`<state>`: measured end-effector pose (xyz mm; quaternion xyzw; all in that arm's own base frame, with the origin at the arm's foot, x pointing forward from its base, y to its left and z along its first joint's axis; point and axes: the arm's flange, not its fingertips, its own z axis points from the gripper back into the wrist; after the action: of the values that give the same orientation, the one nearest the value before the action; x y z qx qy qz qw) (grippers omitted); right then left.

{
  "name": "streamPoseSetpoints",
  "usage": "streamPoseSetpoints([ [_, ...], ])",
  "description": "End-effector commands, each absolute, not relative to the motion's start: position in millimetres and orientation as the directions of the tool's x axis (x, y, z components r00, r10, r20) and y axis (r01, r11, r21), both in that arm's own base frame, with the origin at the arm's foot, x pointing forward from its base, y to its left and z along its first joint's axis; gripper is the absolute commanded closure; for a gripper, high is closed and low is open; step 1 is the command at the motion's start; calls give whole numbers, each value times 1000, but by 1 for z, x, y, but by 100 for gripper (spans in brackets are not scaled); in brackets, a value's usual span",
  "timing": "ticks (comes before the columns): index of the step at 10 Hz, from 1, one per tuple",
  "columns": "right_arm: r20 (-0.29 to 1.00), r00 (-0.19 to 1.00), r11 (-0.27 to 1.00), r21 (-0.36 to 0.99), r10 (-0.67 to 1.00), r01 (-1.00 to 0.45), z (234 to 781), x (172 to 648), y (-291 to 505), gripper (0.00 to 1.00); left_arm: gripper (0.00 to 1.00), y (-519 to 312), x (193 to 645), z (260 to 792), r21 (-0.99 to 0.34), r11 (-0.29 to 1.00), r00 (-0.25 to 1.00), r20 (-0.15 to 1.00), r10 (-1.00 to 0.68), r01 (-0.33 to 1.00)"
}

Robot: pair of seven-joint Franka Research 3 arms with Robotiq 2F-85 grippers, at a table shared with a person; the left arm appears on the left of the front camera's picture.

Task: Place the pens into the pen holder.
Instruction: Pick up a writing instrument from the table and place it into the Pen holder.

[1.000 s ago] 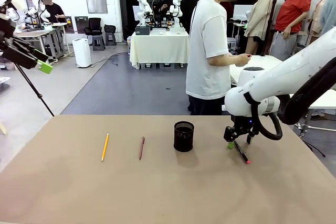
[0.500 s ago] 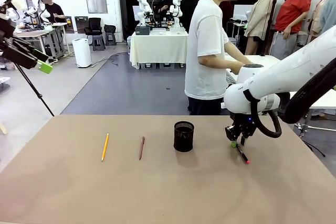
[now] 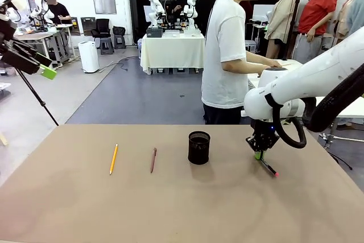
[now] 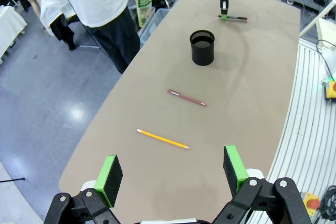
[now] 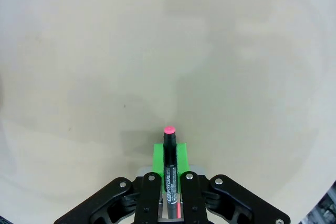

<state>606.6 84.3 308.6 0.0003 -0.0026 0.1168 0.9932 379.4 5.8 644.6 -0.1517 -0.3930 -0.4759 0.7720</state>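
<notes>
My right gripper (image 3: pixel 259 153) is shut on a black marker pen (image 3: pixel 268 167) with a red end, low over the table to the right of the pen holder (image 3: pixel 199 147), a black mesh cup. In the right wrist view the marker pen (image 5: pixel 168 141) sits between the green pads of the right gripper (image 5: pixel 169 155), red end pointing away from the gripper. Left of the holder, a yellow pen (image 3: pixel 114 159) and a reddish-brown pen (image 3: pixel 153 160) lie on the table. My left gripper (image 4: pixel 171 173) hangs open high up at the left, tilted toward the yellow pen (image 4: pixel 163 139), the brown pen (image 4: pixel 186 98) and the holder (image 4: pixel 202 47).
The tan table (image 3: pixel 182 209) is bare in front of the pens. A person in a white shirt (image 3: pixel 226 55) stands just behind the far edge. The left arm (image 3: pixel 28 58) is raised at the picture's left edge.
The right gripper's jaws closed onto the black marker pen and shifted a little to the right with it. The left arm, the two pens and the holder stayed put.
</notes>
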Motion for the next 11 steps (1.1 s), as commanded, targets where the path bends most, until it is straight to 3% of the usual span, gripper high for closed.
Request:
streamPoseSetpoints([
  [1, 56, 969, 968, 48, 242, -244, 340, 602, 79, 100, 0, 4, 380, 646, 133, 511, 245, 758, -605, 849],
  [5, 456, 828, 805, 324, 326, -496, 437, 593, 84, 100, 0, 4, 380, 646, 133, 511, 245, 758, -605, 849],
  [7, 714, 629, 592, 374, 308, -714, 479, 601, 101, 100, 0, 4, 380, 646, 133, 511, 245, 758, -605, 849],
  [11, 980, 131, 422, 55, 153, -905, 509, 590, 131, 100, 0, 4, 380, 646, 133, 511, 245, 758, -605, 849],
])
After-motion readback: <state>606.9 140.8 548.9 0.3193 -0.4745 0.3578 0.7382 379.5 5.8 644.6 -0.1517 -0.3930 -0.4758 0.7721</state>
